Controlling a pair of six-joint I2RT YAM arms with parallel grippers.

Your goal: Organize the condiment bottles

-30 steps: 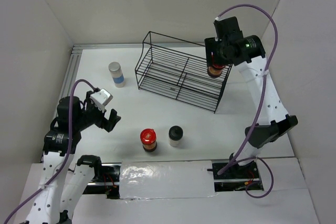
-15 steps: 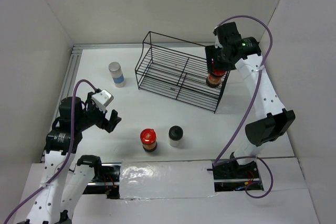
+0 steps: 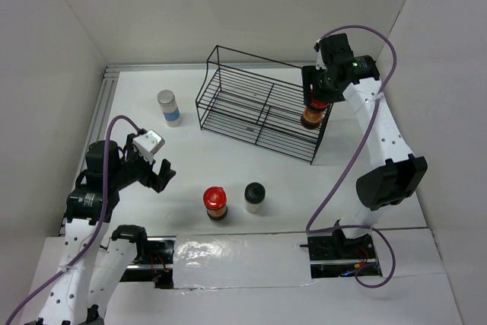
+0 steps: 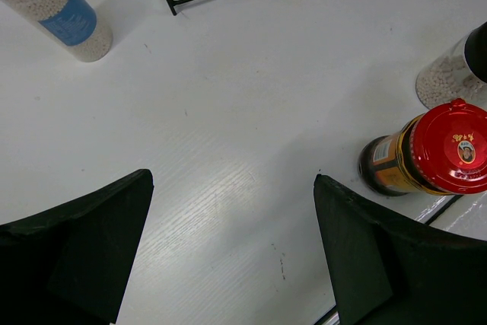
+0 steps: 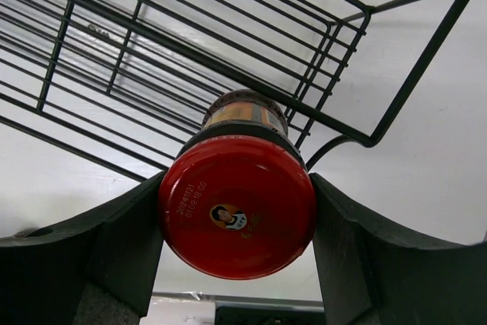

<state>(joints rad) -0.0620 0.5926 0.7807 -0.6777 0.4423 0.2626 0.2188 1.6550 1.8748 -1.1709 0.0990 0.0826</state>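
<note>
My right gripper (image 3: 315, 101) is shut on a red-lidded jar (image 5: 237, 207) with dark contents and holds it in the right end of the black wire rack (image 3: 228, 100), which also shows in the right wrist view (image 5: 114, 58). The jar (image 3: 311, 114) shows in the top view. A second red-lidded jar (image 3: 215, 203) stands at the table's front, also in the left wrist view (image 4: 434, 154). The whitish jar with black cap (image 3: 254, 197) stands right of it. The white jar with grey lid and blue label (image 3: 168, 107) stands left of the rack. My left gripper (image 3: 160, 173) is open and empty, left of the front jars.
White walls close in the table on the left, back and right. A metal rail (image 3: 106, 97) runs along the left edge. Shiny tape (image 3: 240, 260) covers the front edge between the arm bases.
My right gripper has lowered the red-lidded jar a little further into the rack's right end. The left arm has hardly moved.
</note>
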